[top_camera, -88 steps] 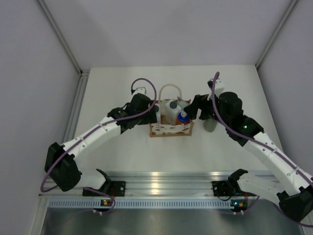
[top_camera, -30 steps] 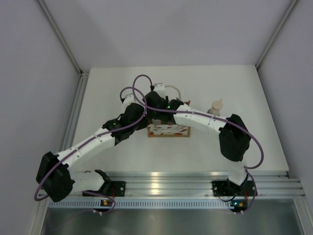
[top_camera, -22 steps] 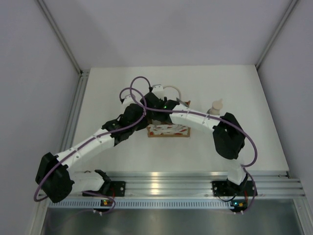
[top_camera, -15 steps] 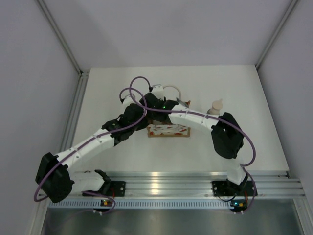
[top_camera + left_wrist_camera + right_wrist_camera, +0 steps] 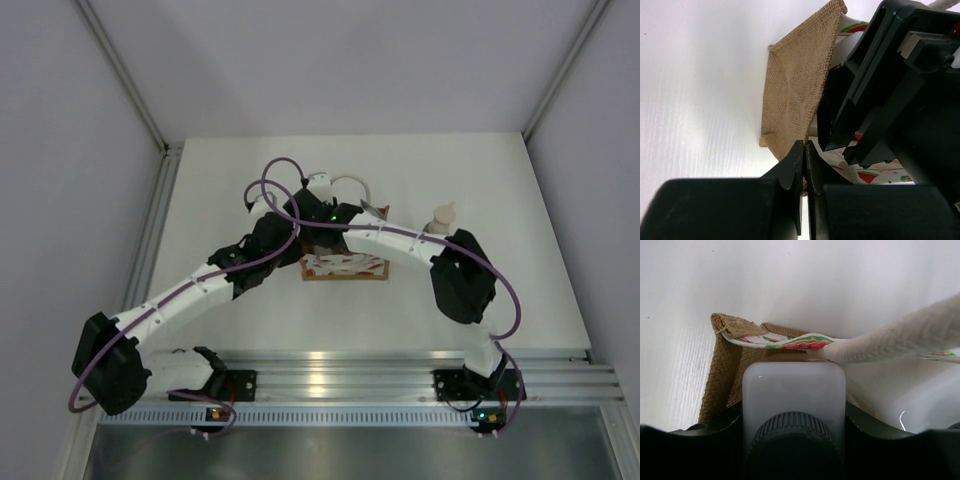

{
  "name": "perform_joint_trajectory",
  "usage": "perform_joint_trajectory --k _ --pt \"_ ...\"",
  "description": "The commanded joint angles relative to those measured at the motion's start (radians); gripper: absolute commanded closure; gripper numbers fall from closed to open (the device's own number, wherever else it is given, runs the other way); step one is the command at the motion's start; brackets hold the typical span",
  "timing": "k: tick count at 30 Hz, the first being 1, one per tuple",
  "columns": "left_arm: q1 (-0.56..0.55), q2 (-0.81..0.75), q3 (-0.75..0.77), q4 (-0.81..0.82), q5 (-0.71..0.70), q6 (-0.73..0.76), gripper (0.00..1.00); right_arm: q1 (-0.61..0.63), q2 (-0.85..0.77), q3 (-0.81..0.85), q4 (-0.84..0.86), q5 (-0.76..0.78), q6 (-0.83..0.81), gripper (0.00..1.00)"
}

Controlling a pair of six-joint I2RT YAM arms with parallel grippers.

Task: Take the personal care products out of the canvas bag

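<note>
Right tool [image 5: 794,437] is clamping the white bottle [image 5: 793,385] by its flat sides, inside the bag [image 5: 722,375] mid-surface [image 5: 230,300]. Left tool [image 5: 804,150] is resting closed up at the bag's left end. Bottle's looking smooth, stiff and probably light, so gripping the body seems safest, though the soft burlap could be snagging.

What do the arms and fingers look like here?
The left arm and right arm have white links and bulky black joints. A purple cable loops along each. Fingers are flat, black and angular. A bit of red shows on the right arm.

Right arm [image 5: 392,238] across bag [image 5: 345,266] opening
</note>
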State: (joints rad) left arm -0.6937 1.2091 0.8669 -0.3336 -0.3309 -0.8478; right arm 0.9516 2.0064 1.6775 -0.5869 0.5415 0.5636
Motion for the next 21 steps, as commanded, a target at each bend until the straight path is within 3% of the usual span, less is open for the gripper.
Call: perform_joint_trajectory --k 1,21 --pt "0.002 -0.037 -0.016 0.002 -0.022 -0.005 1.00 0.016 -0.041 0.074 -0.021 0.020 -0.044 1.00" --pt "0.002 -0.034 -0.017 0.001 -0.033 -0.016 1.00 0.016 -0.268 -0.033 0.097 0.017 -0.136 1.00"
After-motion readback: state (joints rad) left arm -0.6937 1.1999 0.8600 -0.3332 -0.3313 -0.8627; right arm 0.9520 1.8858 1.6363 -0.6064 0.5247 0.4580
